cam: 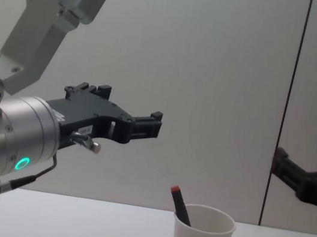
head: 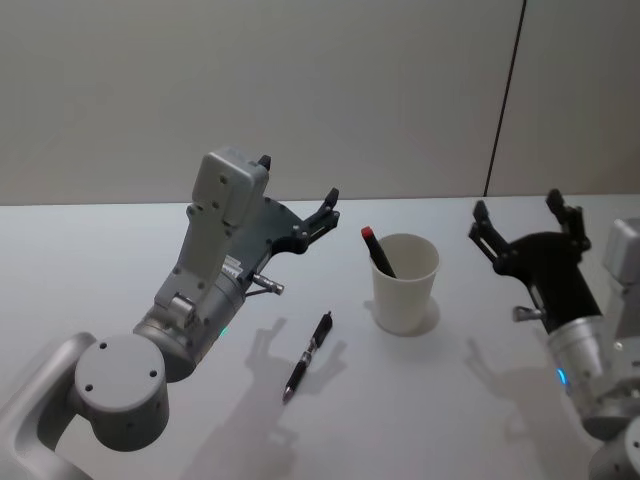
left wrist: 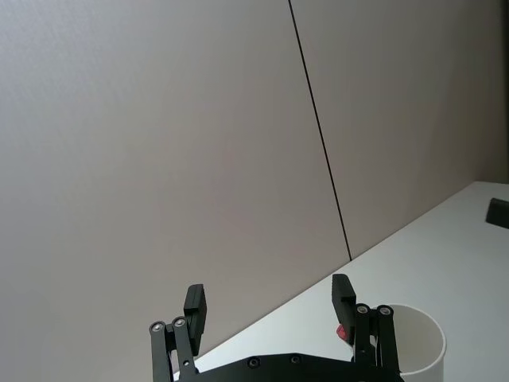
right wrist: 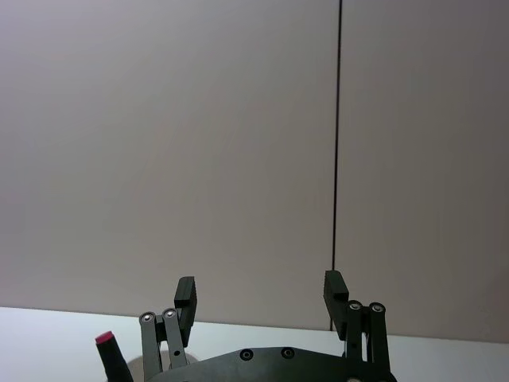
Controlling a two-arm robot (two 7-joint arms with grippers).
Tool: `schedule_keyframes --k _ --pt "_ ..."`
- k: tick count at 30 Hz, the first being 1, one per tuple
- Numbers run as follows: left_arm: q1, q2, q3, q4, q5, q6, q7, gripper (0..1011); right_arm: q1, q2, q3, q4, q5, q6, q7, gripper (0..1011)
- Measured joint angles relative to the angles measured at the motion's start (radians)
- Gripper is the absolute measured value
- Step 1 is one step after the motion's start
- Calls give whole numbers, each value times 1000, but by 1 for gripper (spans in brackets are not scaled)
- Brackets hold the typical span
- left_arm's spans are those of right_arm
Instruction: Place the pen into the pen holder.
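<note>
Showing a black pen (head: pixel 308 356) lying flat on the white table (head: pixel 120 250), outside the holder, toward the table's near edge and slanting from near-left to far-right. Showing the pen holder (head: pixel 405 283), a white paper cup, standing upright beyond the black pen and to its right, between the table's middle and its far edge, near that pen yet apart from it. Showing a red-capped pen (head: pixel 376 247) leaning inside the cup, its cap sticking up above the rolled rim on the cup's left side. Holding the left gripper (head: pixel 298 178) in the air over the table's left half, left of the cup and, in the chest view, higher than its rim, fingers spread wide and gripping nothing. Holding the right gripper (head: pixel 516 203) aloft toward the table's right edge, right of the cup, fingers likewise spread wide and empty. Keeping both grippers apart from the cup and from both pens. Looking, in the wrist views, past wide-set fingertips (left wrist: pixel 196 302) at a pale wall (right wrist: pixel 159 119) crossed by a dark vertical seam (right wrist: pixel 339 159), the red cap peeking in beside the left gripper's fingers.
</note>
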Motion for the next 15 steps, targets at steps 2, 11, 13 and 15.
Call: schedule_keyframes --k 2,11,13,15 --pt "0 0 0 0 0 0 0 1008 -15 6 3 -18 4 7 -6 1001" --pt "0 0 0 0 0 0 0 1008 -91 38 22 -99 27 46 -39 1001" --pt "0 0 0 0 0 0 0 1008 -99 41 25 -108 31 50 -42 1001" --pt "0 0 0 0 0 0 0 1008 -110 46 28 -119 34 55 -47 1001"
